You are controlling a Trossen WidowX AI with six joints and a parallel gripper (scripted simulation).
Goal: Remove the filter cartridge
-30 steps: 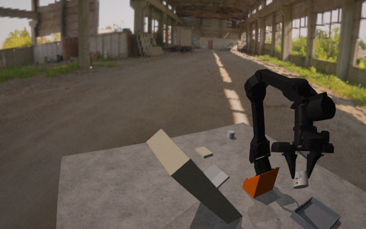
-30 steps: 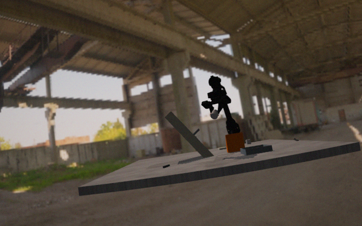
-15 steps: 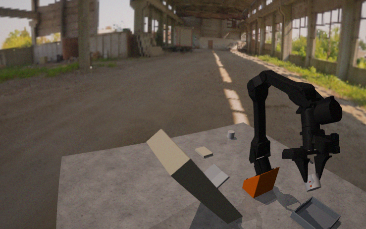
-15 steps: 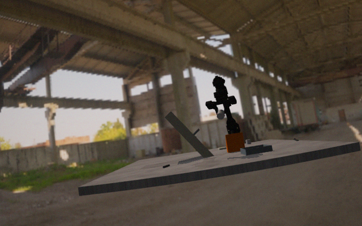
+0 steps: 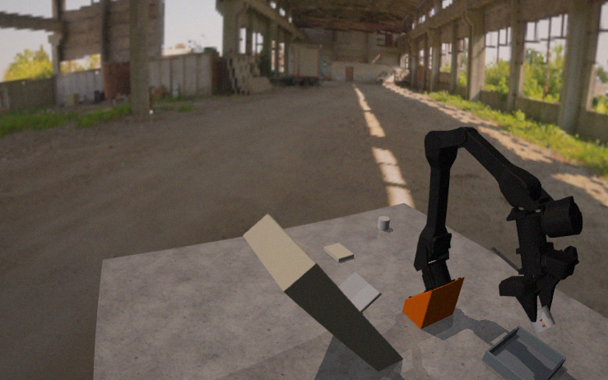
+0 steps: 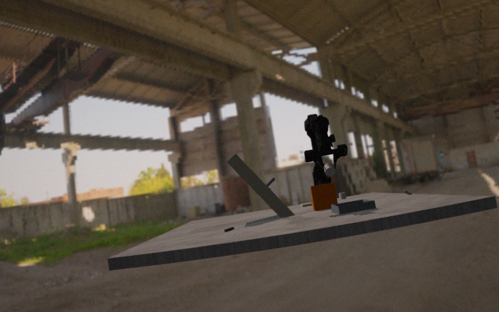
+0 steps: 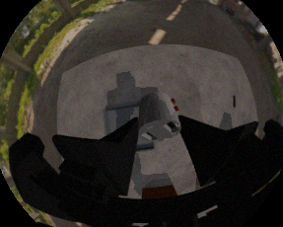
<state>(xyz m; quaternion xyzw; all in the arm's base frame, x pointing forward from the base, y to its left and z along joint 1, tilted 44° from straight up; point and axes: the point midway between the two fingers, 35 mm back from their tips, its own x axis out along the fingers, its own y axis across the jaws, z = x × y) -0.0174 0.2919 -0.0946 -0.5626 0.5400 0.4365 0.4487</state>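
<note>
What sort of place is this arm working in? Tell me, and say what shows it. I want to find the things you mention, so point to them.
Probably a disused factory hall: bare concrete columns (image 5: pixel 573 66) (image 6: pixel 245 127), window openings with no visible glass, and weeds (image 5: pixel 523 118) (image 6: pixel 100 236) growing along the dirt floor (image 5: pixel 201 164) (image 6: pixel 321 271).

Leaning panel (image 5: pixel 325 302) (image 6: pixel 260 186) well apart from tray (image 5: pixel 494 365) (image 6: pixel 354 207); open air between, above orange base

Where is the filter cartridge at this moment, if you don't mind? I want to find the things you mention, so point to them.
The filter cartridge (image 5: pixel 543 319) (image 6: pixel 329 169) (image 7: pixel 157 115) is between the gripper's (image 5: pixel 540 315) (image 7: pixel 159 118) fingers, in the top view's lower right, above the tray (image 5: pixel 508 373).
</note>
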